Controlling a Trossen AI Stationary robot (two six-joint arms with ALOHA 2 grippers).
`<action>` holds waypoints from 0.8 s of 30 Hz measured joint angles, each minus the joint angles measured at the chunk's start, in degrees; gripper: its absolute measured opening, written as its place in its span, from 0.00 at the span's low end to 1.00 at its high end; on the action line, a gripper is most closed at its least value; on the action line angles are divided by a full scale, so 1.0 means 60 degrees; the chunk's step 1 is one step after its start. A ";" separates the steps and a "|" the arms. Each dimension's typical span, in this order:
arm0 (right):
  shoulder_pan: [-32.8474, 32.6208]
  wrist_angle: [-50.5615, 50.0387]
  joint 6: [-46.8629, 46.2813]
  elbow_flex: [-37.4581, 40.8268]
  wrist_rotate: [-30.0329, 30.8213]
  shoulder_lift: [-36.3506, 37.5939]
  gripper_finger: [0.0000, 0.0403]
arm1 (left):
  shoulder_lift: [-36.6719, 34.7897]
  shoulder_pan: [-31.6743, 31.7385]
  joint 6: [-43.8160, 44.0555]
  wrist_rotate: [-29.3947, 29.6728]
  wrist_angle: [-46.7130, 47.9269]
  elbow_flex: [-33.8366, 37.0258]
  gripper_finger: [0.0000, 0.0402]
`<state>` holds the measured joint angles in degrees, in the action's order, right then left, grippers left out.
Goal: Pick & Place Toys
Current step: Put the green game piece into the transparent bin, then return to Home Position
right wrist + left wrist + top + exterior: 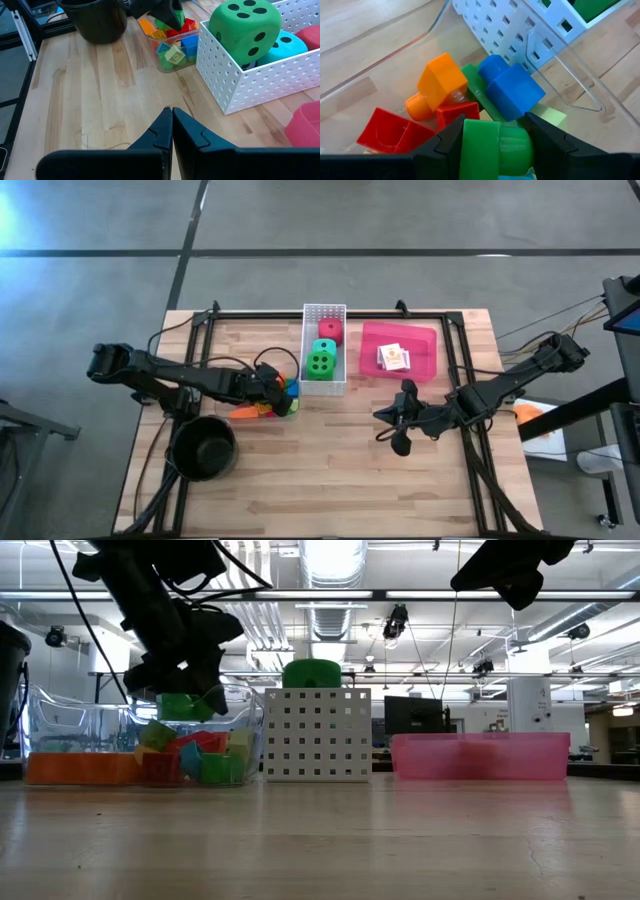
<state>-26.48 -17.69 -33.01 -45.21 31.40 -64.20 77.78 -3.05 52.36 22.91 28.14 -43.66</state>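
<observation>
Your left gripper, left of centre in the high view, is clenched on a green brick, which sits between the two dark fingers above a clear container of loose bricks. In that container you have an orange brick, a blue brick and a red brick, piled together and touching. Just right of it, at top centre of the high view, stands your white perforated basket; it holds a green die, a teal die and a red die in a row. To the right of the basket you have the pink tray with a small card pack lying in it. A round black pot sits at lower left of the high view. Your right gripper, right of centre there, hangs over bare wood with its fingers pressed together, grasping nothing.
</observation>
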 joint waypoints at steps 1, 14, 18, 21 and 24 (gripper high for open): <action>0.0003 0.0000 0.0000 0.0000 0.0000 0.0000 0.02 | 0.0000 0.0000 -0.0004 -0.0003 0.0000 0.0000 0.42; 0.0000 0.0000 0.0000 0.0000 0.0000 0.0000 0.02 | 0.0000 0.0000 0.0026 -0.0536 -0.0044 -0.0022 0.73; 0.0003 0.0000 0.0000 0.0000 0.0000 0.0000 0.02 | 0.0000 0.0000 0.0025 -0.0542 -0.0051 -0.0026 0.88; 0.0004 0.0000 0.0000 0.0000 0.0000 0.0000 0.02 | 0.0000 0.0000 0.0023 -0.0542 -0.0075 -0.0036 0.95; 0.0001 0.0000 0.0000 0.0000 0.0000 0.0000 0.02 | 0.0000 0.0000 0.0021 -0.0542 -0.0117 -0.0036 0.98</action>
<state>-26.47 -17.69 -33.01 -45.21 31.40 -64.20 77.78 -3.05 52.49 19.66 27.44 -43.88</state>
